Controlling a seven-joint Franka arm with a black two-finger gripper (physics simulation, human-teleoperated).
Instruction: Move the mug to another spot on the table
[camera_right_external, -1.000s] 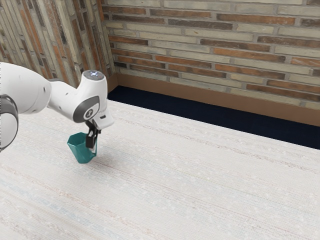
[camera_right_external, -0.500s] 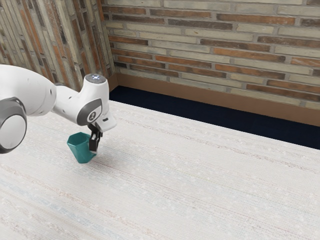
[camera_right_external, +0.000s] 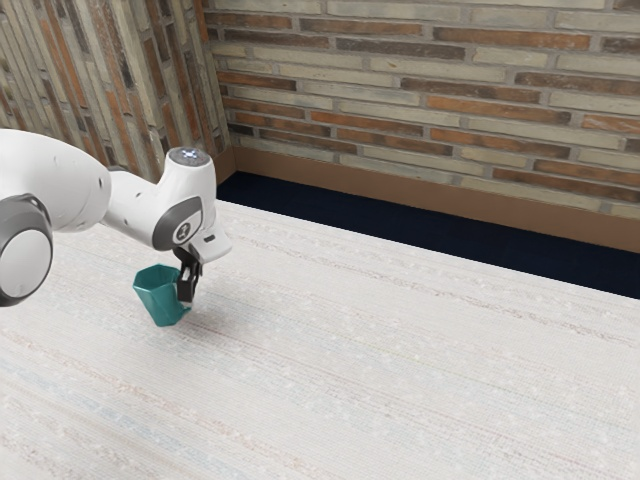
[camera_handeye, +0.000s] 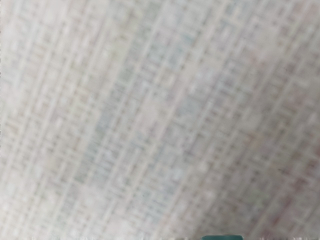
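The mug (camera_right_external: 155, 297), a teal cup, is seen tilted at the exterior view's left, low over the table (camera_right_external: 400, 380) or just touching it; which of these cannot be told. Its handle on the right-hand side is pinched by the gripper (camera_right_external: 185, 293), whose 2 black fingers are drawn nearly together on the handle. The mug is judged stiff, light and smooth, so a firm pinch on the handle is advised, lest it swivel. Bare table is offered further right
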